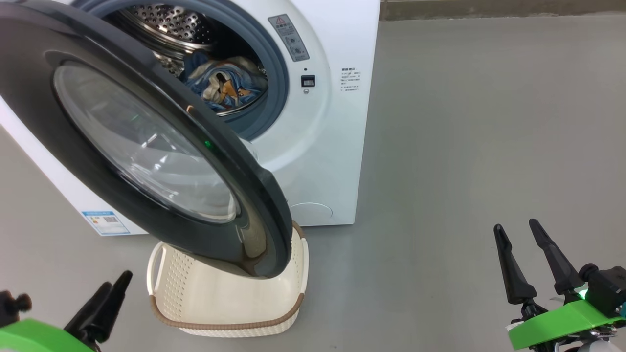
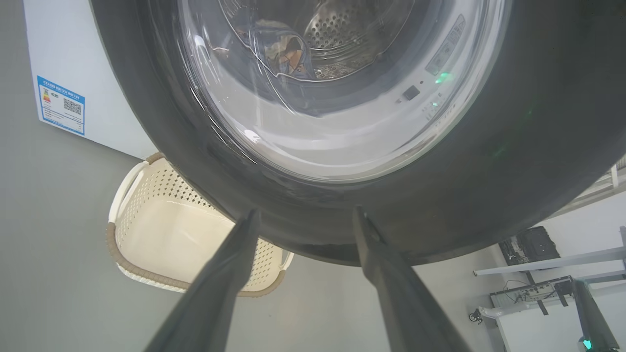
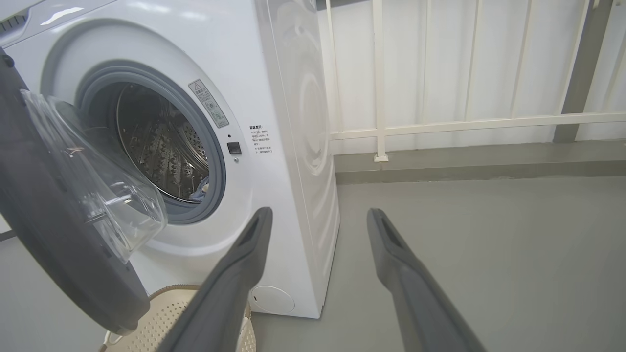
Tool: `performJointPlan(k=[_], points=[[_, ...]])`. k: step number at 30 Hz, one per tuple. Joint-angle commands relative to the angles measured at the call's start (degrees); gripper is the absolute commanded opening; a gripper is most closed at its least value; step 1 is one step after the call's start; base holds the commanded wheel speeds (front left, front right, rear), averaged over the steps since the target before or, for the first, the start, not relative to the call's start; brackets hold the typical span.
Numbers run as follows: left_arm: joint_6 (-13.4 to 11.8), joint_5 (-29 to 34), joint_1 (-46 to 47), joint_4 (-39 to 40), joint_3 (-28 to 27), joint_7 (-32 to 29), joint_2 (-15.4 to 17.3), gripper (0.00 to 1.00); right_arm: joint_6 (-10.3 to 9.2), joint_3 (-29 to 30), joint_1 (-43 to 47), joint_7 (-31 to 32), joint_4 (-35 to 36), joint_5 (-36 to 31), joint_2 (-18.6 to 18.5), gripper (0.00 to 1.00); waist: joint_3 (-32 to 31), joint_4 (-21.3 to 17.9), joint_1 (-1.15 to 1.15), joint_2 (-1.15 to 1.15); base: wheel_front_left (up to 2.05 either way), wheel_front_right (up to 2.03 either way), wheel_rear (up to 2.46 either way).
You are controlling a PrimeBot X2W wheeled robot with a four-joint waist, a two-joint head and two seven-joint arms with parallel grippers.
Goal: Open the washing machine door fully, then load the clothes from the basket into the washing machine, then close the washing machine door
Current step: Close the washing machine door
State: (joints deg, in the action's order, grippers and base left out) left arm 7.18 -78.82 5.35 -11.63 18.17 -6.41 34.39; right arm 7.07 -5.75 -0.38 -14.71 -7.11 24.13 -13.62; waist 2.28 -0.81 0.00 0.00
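Observation:
The washing machine (image 1: 323, 146) stands with its door (image 1: 266, 210) swung out toward me, hanging over the basket (image 1: 225, 325). The clothes (image 1: 222, 88), blue with orange and cream, lie inside the steel drum. The part of the basket's floor I can see holds nothing. My left gripper (image 1: 119, 279) sits low at the left, open; in the left wrist view its fingertips (image 2: 252, 217) point at the door's black lower rim (image 2: 513, 171), close to it, with nothing between them. My right gripper (image 1: 516, 226) is open over bare floor to the right of the machine.
Grey floor (image 1: 464, 146) stretches to the right of the machine. A white railing (image 3: 440, 122) and a low kerb run behind it. Frames with equipment (image 2: 538, 288) stand off to my right. A blue label (image 1: 105, 222) marks the machine's lower corner.

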Motion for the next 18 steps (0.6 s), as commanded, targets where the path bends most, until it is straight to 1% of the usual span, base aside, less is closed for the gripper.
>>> performJointPlan(k=[1, 6, 9, 11, 15, 17, 18], points=[[0.3, 1.0, 1.6, 0.6, -2.0, 1.6, 2.4, 1.00, 0.42, -1.1, -0.2, -0.3, 1.2, -0.6, -1.0, 1.00, 0.0, 0.1, 0.00, 0.00, 0.00, 0.00, 0.00], [0.3, 3.2, 0.9, -0.7, 1.0, 9.5, 2.5, 1.00, 0.42, -0.9, -0.1, -0.3, 1.1, -0.5, -1.0, 1.00, -0.2, 0.4, 0.00, 0.00, 0.00, 0.00, 0.00], [0.3, 6.4, 0.7, -2.5, 3.8, 14.6, 3.2, 1.00, 0.42, -0.9, -0.1, -0.3, 1.0, -0.5, -1.0, 1.00, -0.3, 0.6, 0.00, 0.00, 0.00, 0.00, 0.00], [0.3, 7.3, 0.9, -3.8, 5.1, 17.7, 2.8, 1.00, 0.42, -1.0, -0.1, -0.3, 0.9, -0.4, -1.0, 1.00, -0.5, 0.7, 0.00, 0.00, 0.00, 0.00, 0.00], [0.3, 10.9, 1.1, -6.6, 6.8, 20.8, 2.0, 1.00, 0.42, -1.1, 0.1, -0.3, 0.7, -0.3, -1.0, 1.00, -0.8, 1.0, 0.00, 0.00, 0.00, 0.00, 0.00], [0.3, 13.4, 1.2, -7.7, 6.7, 21.3, 1.2, 1.00, 0.42, -1.0, 0.1, -0.3, 0.7, -0.3, -1.0, 1.00, -0.9, 1.1, 0.00, 0.00, 0.00, 0.00, 0.00], [0.3, 15.4, 1.3, -8.1, 5.9, 21.3, 0.7, 1.00, 0.42, -0.9, 0.2, -0.3, 0.7, -0.3, -1.0, 1.00, -1.0, 1.3, 0.00, 0.00, 0.00, 0.00, 0.00]])
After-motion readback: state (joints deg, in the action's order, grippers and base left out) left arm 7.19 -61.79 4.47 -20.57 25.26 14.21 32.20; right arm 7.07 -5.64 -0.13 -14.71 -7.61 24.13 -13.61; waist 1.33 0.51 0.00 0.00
